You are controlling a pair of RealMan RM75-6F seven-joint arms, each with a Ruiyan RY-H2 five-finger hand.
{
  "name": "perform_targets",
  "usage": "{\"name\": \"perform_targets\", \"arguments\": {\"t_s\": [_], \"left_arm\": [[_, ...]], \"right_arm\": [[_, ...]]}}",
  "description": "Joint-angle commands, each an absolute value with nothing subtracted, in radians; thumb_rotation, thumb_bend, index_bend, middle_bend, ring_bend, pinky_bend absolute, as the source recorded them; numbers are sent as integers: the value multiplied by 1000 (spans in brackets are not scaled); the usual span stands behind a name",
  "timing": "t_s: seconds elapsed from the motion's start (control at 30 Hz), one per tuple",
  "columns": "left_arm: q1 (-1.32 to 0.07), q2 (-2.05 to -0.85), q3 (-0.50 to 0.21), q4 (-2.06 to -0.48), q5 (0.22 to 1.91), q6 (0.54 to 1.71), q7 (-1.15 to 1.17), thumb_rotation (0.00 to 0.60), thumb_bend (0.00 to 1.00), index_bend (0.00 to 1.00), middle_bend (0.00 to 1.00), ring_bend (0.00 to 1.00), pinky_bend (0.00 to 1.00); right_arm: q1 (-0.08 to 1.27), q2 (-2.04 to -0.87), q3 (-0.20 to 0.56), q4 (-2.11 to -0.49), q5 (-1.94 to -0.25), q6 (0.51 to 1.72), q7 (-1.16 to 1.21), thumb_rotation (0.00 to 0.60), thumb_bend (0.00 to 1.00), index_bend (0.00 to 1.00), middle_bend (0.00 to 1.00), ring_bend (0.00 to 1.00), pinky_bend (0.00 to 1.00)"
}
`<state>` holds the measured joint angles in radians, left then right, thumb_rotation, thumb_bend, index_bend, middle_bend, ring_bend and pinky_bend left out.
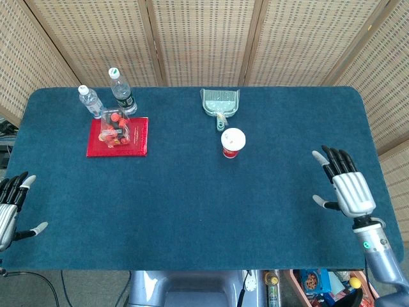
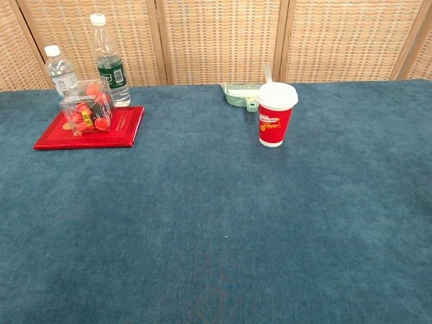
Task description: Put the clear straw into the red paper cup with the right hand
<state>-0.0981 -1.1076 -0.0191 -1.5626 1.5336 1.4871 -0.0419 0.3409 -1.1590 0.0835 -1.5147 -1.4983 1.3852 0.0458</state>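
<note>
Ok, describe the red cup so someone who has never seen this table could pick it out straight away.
On the blue table, look near the far edge for the green dustpan. Just in front of it stands the red cup, upright, with a white lid and a clear straw poking up from it. It is the only cup, apart from the bottles and red tray far to the left.

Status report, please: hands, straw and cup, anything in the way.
Left hand and right hand open, empty, at table edges. Straw stands in cup. Nothing in the way.
</note>
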Motion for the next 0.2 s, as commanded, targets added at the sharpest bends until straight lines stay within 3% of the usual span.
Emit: {"name": "perform_targets", "arguments": {"t_s": [0.03, 0.2], "left_arm": [[-96, -1112, -14, -1556, 1543, 1492, -47, 600, 0, 0, 0, 0, 0], [-94, -1118, -9, -1550, 1549, 1492, -48, 600, 0, 0, 0, 0, 0]], "right_arm": [[243, -1213, 33, -1488, -1555, 1512, -40, 600, 0, 0, 0, 0, 0], [189, -1242, 16, -1477, -1560, 1562, -101, 600, 0, 0, 0, 0, 0]]}}
